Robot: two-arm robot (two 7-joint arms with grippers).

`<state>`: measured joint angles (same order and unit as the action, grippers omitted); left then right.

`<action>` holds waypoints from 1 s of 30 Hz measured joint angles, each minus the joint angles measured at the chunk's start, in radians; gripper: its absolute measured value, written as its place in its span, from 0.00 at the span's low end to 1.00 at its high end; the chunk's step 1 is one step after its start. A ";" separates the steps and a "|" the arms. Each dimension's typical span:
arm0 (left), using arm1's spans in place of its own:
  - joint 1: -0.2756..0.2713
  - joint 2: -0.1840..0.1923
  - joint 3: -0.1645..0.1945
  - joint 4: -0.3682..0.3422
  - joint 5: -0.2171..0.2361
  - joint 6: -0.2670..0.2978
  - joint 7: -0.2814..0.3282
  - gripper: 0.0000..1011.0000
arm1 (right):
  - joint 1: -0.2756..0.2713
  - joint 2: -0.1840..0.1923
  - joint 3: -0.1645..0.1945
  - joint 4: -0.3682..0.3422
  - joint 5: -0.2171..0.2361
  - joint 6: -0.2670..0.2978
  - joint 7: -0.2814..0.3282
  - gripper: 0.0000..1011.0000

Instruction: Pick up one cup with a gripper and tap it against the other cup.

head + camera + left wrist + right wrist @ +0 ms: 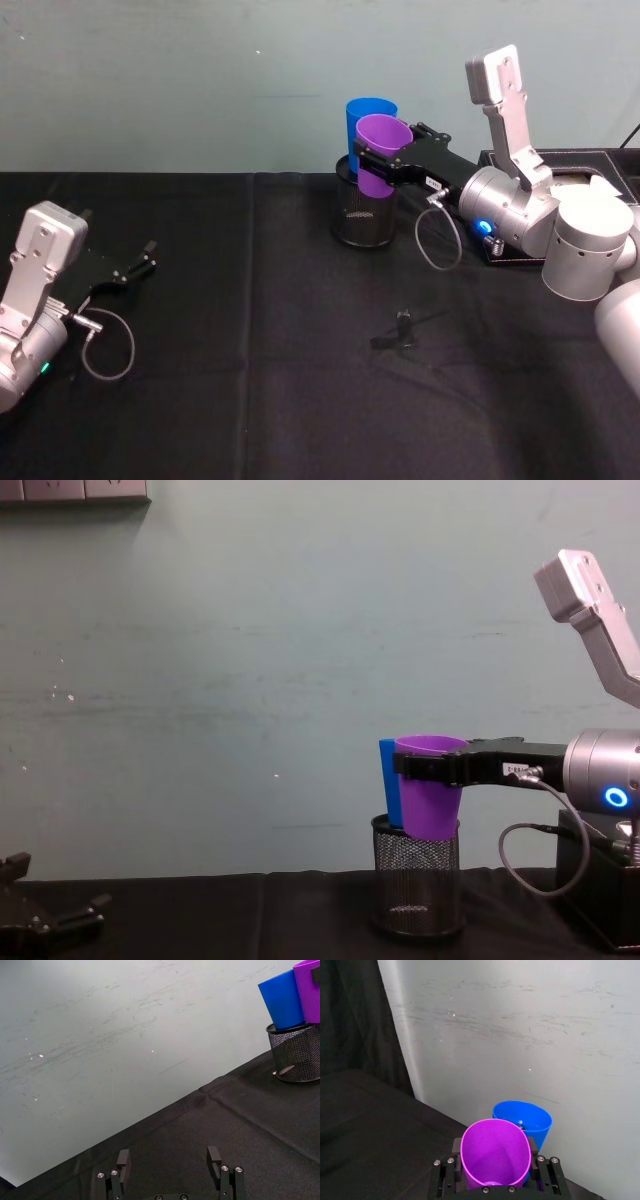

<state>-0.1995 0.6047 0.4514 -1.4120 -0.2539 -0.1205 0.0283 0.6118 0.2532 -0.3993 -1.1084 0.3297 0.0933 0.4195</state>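
Purple cup [379, 182] clamped in right pincer [385, 155], seemingly touching blue cup [366, 114], left pincer [148, 256] spread

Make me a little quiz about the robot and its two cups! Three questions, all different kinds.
1. True or false: the right gripper holds the purple cup.
2. The blue cup stands in: A) a black mesh holder, B) a glass bowl, C) a cardboard box.
3. Fill in: the left gripper, off at the robot's left, is ____ (open or shut).

Key: 1 true; 2 A; 3 open.
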 joint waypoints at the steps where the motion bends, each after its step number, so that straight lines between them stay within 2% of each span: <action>1: 0.000 0.000 0.000 0.000 0.000 0.000 0.000 0.99 | 0.000 0.000 0.000 0.000 0.000 0.000 0.000 0.73; 30: 0.000 0.000 0.000 0.000 0.000 0.000 0.000 0.99 | 0.000 0.000 0.000 0.000 0.000 0.000 0.000 0.73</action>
<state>-0.1995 0.6047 0.4514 -1.4120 -0.2539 -0.1205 0.0283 0.6118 0.2531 -0.3993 -1.1084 0.3297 0.0933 0.4195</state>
